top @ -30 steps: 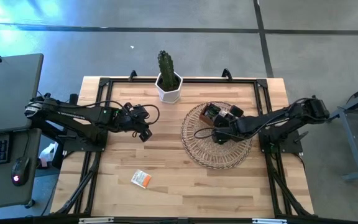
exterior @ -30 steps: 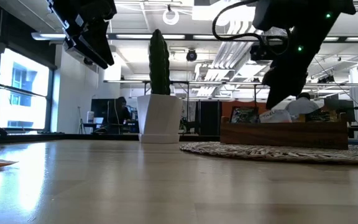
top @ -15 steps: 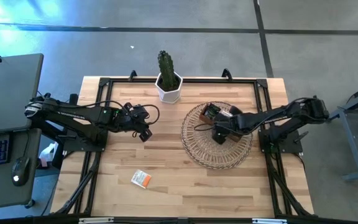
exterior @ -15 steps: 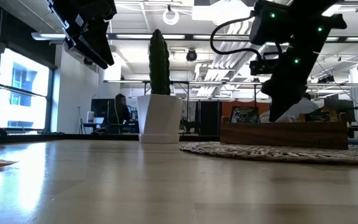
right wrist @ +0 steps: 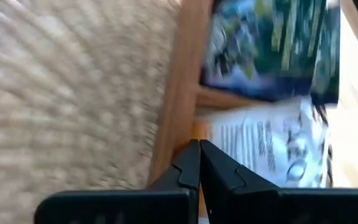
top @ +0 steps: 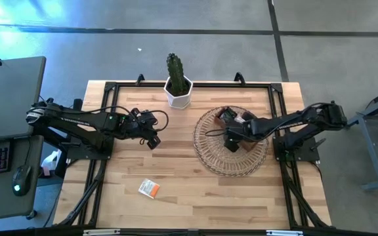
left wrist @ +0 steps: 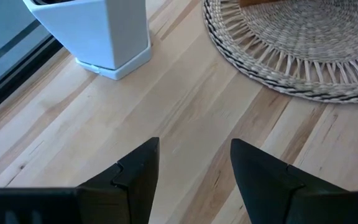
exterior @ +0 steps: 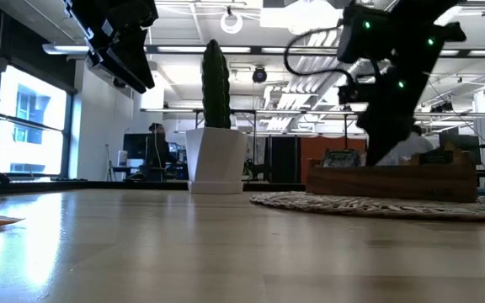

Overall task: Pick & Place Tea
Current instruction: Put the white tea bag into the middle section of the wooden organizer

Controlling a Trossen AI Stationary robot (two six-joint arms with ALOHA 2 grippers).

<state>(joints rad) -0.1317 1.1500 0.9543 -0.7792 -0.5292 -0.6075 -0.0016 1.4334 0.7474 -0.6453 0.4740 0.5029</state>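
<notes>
The tea sachets (right wrist: 272, 81) sat packed in the wooden box (top: 241, 128) on the wicker tray (top: 209, 157), right of centre in the high view, and one more orange-and-white sachet (top: 149, 189) lay alone on the tabletop (top: 182, 196) at lower left. And there was the change: a second earlier the right end effector (right wrist: 199, 163) had hung with its fingers spread over the box; now they had snapped together, tips touching, right at the box's wooden wall. In its own wrist view nothing showed between the fingertips, so that looked like a miss, or a pinch on the rim — I couldn't tell for sure. The box and tray had also shifted a touch to the right in the low view, so the arm probably nudged them.

Inside the box, a dark green-labelled sachet and a white printed sachet (right wrist: 278, 155) lay side by side.

The left end effector (left wrist: 194, 165) hovered spread over bare tabletop near the white cactus pot (left wrist: 98, 31), unmoved.
</notes>
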